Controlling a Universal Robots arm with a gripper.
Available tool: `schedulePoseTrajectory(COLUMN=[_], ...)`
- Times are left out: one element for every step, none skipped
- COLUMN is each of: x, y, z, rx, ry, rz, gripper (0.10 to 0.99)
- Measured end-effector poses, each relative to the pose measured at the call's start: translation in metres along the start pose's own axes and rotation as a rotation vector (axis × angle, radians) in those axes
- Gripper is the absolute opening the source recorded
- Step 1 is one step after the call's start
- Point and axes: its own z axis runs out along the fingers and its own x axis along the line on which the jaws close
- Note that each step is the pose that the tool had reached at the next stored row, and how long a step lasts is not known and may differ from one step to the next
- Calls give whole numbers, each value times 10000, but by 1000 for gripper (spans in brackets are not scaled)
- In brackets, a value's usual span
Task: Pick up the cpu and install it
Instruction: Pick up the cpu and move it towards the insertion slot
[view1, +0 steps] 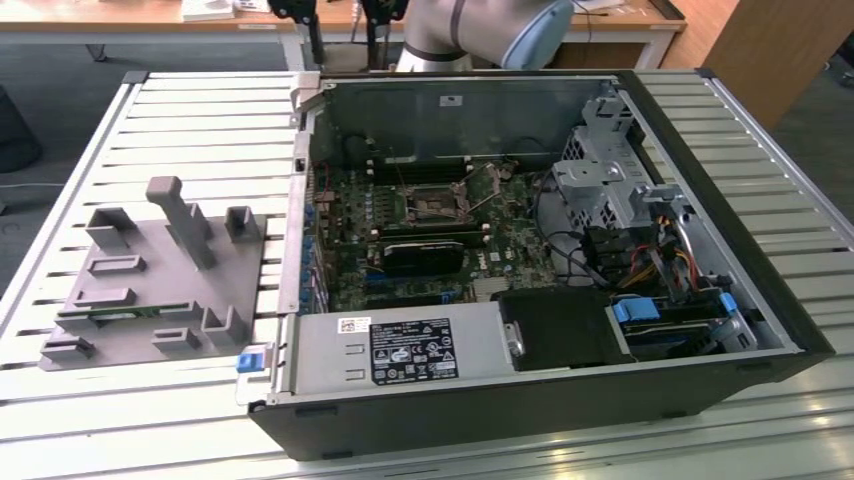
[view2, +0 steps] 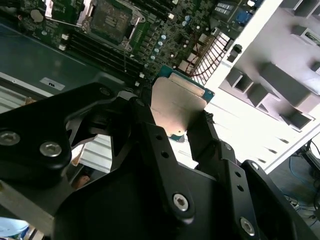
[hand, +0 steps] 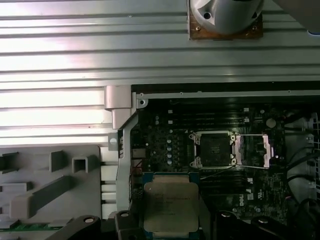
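The cpu (hand: 170, 205) is a flat square chip with a silver-grey top and a greenish rim. My gripper (hand: 170, 226) is shut on it, a black finger (view2: 150, 135) pressing each side of the cpu (view2: 177, 102). It hangs high above the open computer case (view1: 747, 150), near the case wall on the side of the grey tray. The motherboard's cpu socket (hand: 215, 149) lies open below and ahead, its metal load plate (hand: 256, 150) folded back. In the exterior view the gripper (view1: 340, 25) is at the far edge, above the case's back wall, and the socket (view1: 434, 205) is bare.
A grey holder tray (view1: 147, 280) with upright posts sits on the slatted table (view1: 200, 130) at the exterior view's left, a green memory stick (view1: 120, 316) lying in it. Inside the case are a black block (view1: 420, 255), a power supply (view1: 400, 350), drive cages (view1: 607, 185) and cables (view1: 654, 260).
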Motion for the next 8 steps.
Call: schedulePoseTrajectory(x=[-31, -63, -100, -137, -167, -186, -199, -213], y=[5, 13, 23, 34, 45, 60, 79, 92], z=[1, 2, 4, 5, 8, 10, 12, 15], rx=[0, -1, -1, -1, -2, -2, -1, 0], ry=[0, -1, -1, -1, -1, -1, -1, 0], rz=[-1, -1, 1, 1, -1, -1, 1, 0], gripper=[533, 533, 533, 533, 533, 533, 533, 533])
